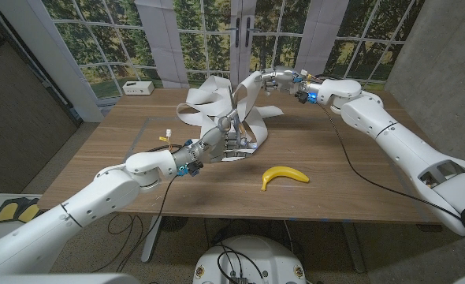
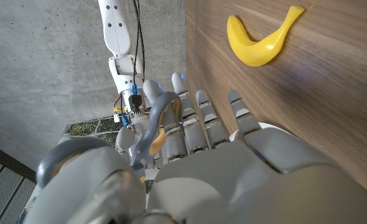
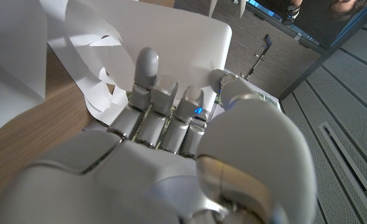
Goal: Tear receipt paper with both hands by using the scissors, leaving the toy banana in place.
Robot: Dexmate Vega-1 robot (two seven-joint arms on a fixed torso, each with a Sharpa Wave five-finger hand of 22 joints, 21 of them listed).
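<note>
A long white receipt paper loops in coils across the table's far middle. My right hand holds one end of the strip up off the table; the paper curves over its fingers. My left hand grips the grey-handled scissors at the lower coils of the paper, with the handle loop over its fingers. The blades point up in front of the paper. The yellow toy banana lies on the wood in front of the paper, to the right of my left hand, and the banana is apart from that hand.
A small white box stands at the table's far left corner. A black cable runs across the right side of the table. A yellow and black object lies on a white stand at the left.
</note>
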